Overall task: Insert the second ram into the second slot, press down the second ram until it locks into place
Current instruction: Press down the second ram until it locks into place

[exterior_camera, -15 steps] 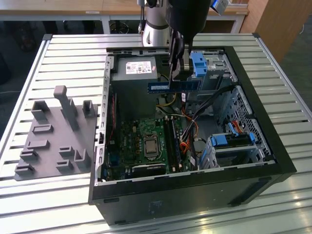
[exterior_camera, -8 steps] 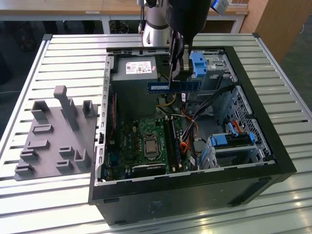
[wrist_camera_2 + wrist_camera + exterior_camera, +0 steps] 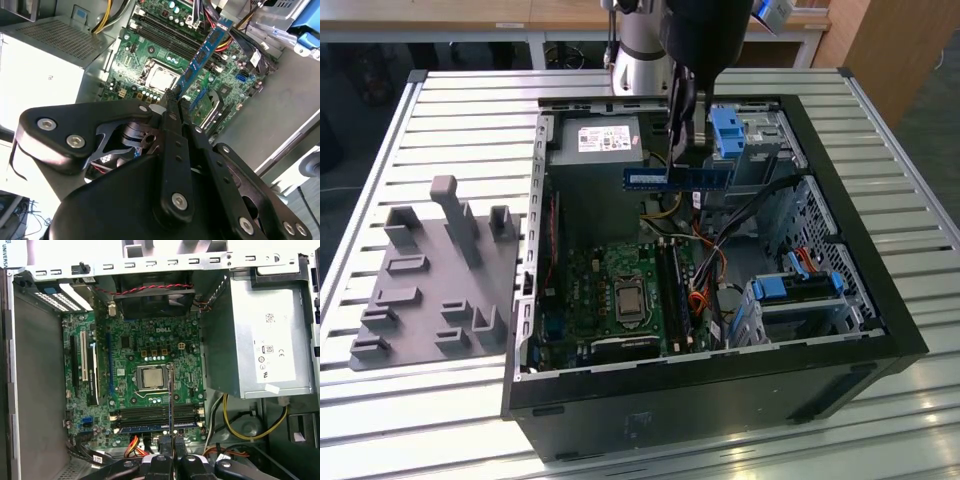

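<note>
The gripper [image 3: 682, 160] is clamped on the second ram [image 3: 677, 178], holding it level in the air above the motherboard [image 3: 620, 290], toward the case's far side. A clean insertion needs the stick parallel to the slots [image 3: 672, 290] and square over the empty one — no tilt.

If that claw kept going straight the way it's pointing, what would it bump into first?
Probably the motherboard's memory slots. The gripper points down with its fingers shut on the second ram, which seems to hang crosswise above them, so the stick would touch first; depth is unclear.
</note>
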### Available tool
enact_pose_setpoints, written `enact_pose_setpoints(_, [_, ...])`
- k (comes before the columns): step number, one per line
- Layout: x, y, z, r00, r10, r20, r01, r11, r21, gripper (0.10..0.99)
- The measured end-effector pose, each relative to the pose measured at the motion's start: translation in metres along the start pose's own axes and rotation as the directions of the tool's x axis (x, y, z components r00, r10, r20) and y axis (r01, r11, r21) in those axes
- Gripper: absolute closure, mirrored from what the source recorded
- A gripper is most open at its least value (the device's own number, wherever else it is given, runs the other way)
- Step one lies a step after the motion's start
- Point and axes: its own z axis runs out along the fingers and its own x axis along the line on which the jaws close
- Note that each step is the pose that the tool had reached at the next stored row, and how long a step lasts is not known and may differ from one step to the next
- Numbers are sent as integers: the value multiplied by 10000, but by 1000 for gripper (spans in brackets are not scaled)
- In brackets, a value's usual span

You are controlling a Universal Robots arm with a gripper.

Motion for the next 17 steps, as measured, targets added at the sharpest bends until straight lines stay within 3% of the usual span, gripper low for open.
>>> enact_pose_setpoints(11, [0, 0, 1, 9985, 556, 9, -556, 9985, 9, 949])
enact_pose_setpoints(17, [0, 0, 1, 9937, 1122, 23, -1122, 9937, 17, 949])
